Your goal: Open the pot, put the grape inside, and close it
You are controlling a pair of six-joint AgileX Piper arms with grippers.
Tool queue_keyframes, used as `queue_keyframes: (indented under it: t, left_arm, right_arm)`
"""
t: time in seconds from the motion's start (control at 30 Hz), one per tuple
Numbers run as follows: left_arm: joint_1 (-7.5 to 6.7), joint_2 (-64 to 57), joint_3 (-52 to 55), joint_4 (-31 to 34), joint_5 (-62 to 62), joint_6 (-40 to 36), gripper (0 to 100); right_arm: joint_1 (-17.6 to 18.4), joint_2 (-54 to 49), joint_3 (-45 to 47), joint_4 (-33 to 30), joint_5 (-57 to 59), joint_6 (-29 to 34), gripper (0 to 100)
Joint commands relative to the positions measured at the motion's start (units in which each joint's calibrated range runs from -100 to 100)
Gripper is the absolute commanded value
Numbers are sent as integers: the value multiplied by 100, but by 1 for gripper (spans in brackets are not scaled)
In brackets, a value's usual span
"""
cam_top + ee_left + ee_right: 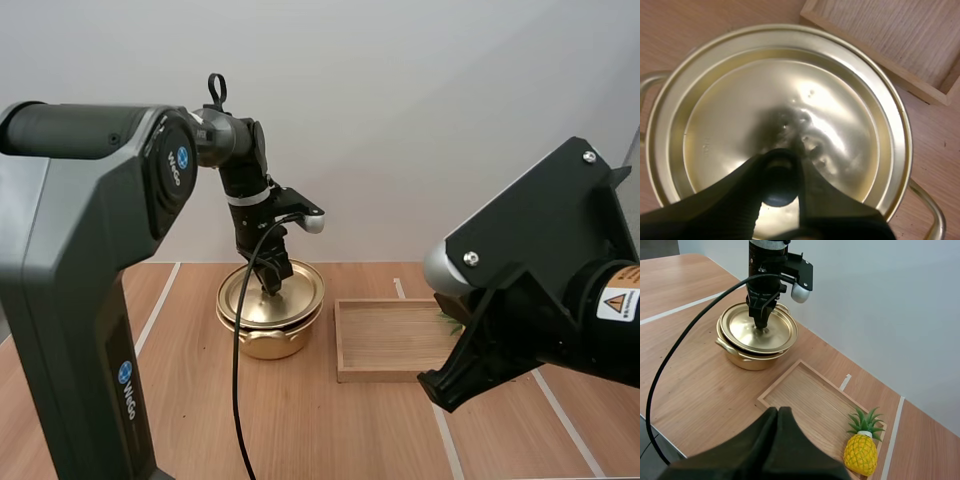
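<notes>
A gold pot [268,342] stands on the wooden table with its gold lid [298,292] resting on it, slightly tilted. My left gripper [270,286] comes down from above and is shut on the lid's dark knob [779,176] at the centre of the lid [740,110]. From the right wrist view, the left gripper [761,324] stands on the lid [777,335] over the pot [747,360]. My right gripper [777,412] is shut on nothing, hovering above the near edge of the wooden tray [805,392]. A toy pineapple [861,452] lies in the tray's corner.
The wooden tray [385,376] lies just right of the pot, its corner close to the pot's rim [880,55]. My right arm's housing [540,290] looms over the tray's right end. White tape lines cross the table.
</notes>
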Motion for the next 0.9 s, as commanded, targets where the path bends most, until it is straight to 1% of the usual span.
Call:
queue_keyframes:
  t: [0.0, 0.47, 0.87]
  left_arm:
    - [-15, -1, 16, 30, 0, 24, 0]
    - [-15, -27, 40, 55, 0, -237, 0]
    - [-15, -72, 348, 113, 0, -237, 0]
  right_arm:
    - [-23, -37, 19, 52, 0, 3, 0]
    - [-23, -37, 19, 52, 0, 3, 0]
    - [-23, -37, 19, 118, 0, -26, 0]
